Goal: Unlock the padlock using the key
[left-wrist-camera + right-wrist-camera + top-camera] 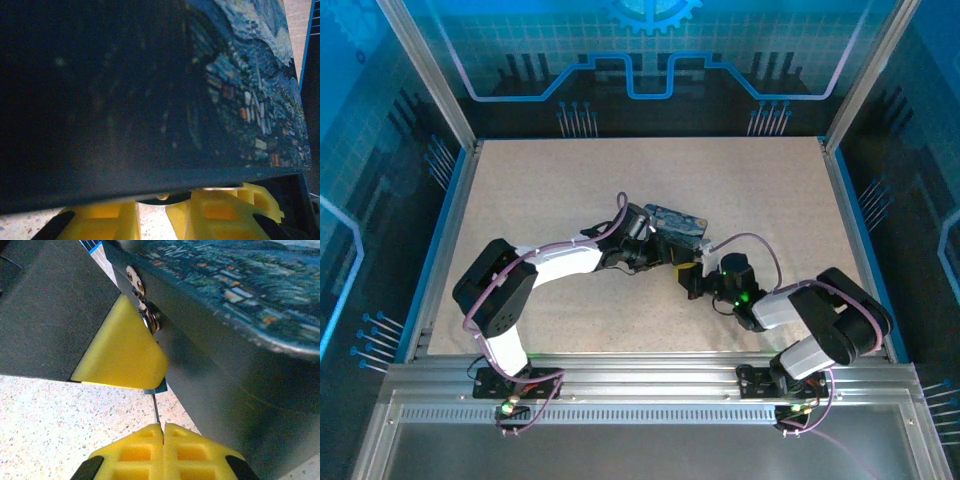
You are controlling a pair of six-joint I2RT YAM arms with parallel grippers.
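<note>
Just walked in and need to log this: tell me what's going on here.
The left hand clamps the padlock on the painted tin. The right hand is shut on the key, a thin sliver pointing up at the padlock on the tin's side, mostly hidden behind the left hand's yellow pad. Whether it is inserted is unclear.

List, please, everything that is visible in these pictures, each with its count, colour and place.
tin: one, dark blue with swirly print, mid-table between the arms.
hasp: one, silvery, on the tin's side wall.
padlock: one, mostly hidden behind a left pad; a bluish corner shows below the hasp.
key: one, thin dark sliver, from the right pads up to the padlock.
table: one, speckled beige, under tin and arms.
panels: three, blue circuit print, behind and beside the table.
left arm, right arm: two, white and black, at the near edge.
left jaws: yellow pads, nearly shut, apparently on the padlock.
right jaws: yellow pads, shut on the key.
</note>
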